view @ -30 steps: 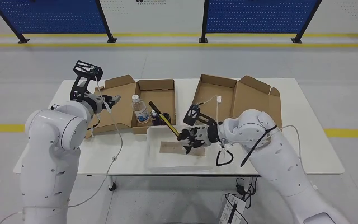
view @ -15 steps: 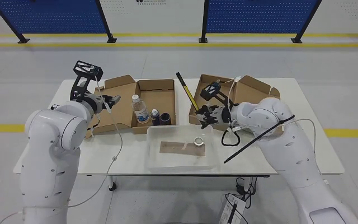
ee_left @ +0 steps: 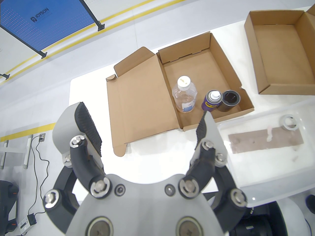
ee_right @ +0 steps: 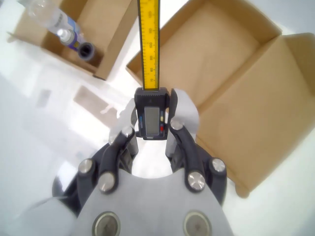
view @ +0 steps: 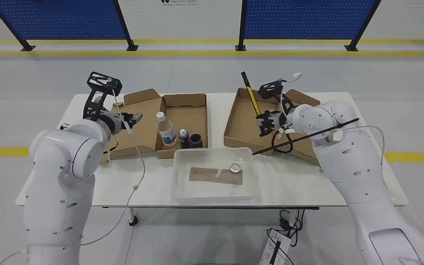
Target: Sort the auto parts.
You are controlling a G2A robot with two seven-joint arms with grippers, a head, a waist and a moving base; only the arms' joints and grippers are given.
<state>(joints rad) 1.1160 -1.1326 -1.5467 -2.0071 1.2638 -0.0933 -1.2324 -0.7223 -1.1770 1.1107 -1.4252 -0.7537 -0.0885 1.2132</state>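
Note:
My right gripper (ee_right: 152,114) is shut on a digital caliper (ee_right: 149,35) with a yellow scale and black display head. In the top view the caliper (view: 250,93) is held above the right cardboard box (view: 246,132), with the right gripper (view: 265,123) over that box. The left cardboard box (ee_left: 194,62) holds a clear plastic bottle (ee_left: 184,94), a purple spray can (ee_left: 211,100) and a black cylinder (ee_left: 230,100). My left gripper (ee_left: 145,124) hangs open above the table's left side, holding nothing. A white ring (view: 234,167) lies in the white tray (view: 182,189).
The tray also holds a brown strip (view: 215,175). Both boxes have their lids folded open outward. Blue panels on black stands (view: 126,26) line the floor behind the table.
My right arm carried the caliper from over the white tray up and to the right, to above the right box. The left arm has not moved.

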